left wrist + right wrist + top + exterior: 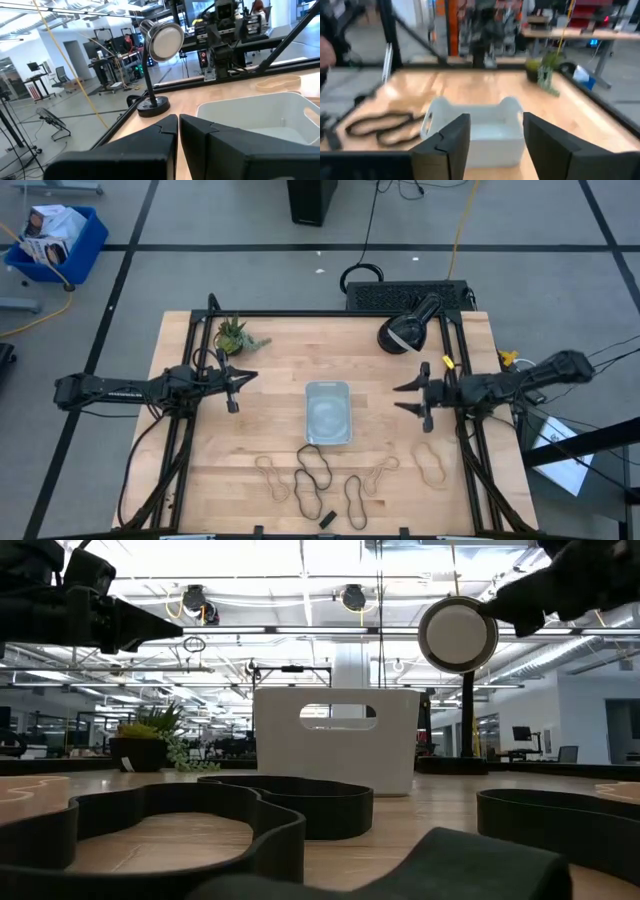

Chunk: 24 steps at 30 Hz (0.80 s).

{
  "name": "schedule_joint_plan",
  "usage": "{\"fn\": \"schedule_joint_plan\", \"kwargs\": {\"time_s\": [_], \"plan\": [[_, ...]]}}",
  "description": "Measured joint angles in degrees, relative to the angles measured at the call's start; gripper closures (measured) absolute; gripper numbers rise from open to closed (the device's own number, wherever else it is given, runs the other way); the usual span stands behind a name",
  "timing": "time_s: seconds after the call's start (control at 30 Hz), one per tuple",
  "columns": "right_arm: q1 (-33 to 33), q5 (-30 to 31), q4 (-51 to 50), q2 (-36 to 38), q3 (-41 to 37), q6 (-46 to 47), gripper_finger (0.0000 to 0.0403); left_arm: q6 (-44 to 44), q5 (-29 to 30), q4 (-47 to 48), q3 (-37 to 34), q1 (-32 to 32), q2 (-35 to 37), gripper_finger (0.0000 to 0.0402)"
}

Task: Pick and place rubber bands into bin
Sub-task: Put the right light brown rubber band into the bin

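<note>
On the counter (270, 350) the bin (328, 412) sits midway between the left end effector (243, 378) and right end effector (406, 397), with tan and black rubber bands (314, 470) strewn just below it.

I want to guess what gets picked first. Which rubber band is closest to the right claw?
The tan rubber band lying alone at the row's right end, below the right gripper. The others lie further left.

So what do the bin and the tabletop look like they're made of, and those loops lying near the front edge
The bin looks like opaque pale plastic with a smooth, slightly glossy finish. The tabletop looks like light wood, going by its plank seams and grain. The rubber bands, some black and some tan, look like matte rubber: wide, wavy loops standing on edge, though the look alone cannot confirm it.
</note>
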<state>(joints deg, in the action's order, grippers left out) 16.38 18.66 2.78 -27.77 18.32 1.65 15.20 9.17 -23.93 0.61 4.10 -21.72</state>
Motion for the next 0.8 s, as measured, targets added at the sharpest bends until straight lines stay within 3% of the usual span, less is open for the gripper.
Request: {"fn": "schedule_joint_plan", "kwargs": {"time_s": [0.13,0.4,0.53,0.63,0.8], "plan": [[6.87,6.9,-12.13,-6.67,7.86,2.42,0.0226,-0.37,0.0,0.18,-0.01,0.0,-0.01,0.0376],[17.33,6.58,-35.96,-24.81,24.23,17.41,0.0229,-3.17,0.0,0.16,-0.01,0.0,-0.01,0.0376],[19.35,2.63,-49.06,-31.74,28.02,27.18,0.0229,-3.87,-0.02,0.16,-0.01,0.0,-0.02,0.0376],[20.03,-3.88,-57.25,-34.8,28.11,34.25,0.0229,-3.88,-0.02,0.14,-0.01,0.0,-0.02,0.0376],[21.13,-12.69,-60.92,-36.94,26.63,41.23,0.0229,-3.71,-0.02,0.16,0.0,0.0,-0.02,0.0376]]}}
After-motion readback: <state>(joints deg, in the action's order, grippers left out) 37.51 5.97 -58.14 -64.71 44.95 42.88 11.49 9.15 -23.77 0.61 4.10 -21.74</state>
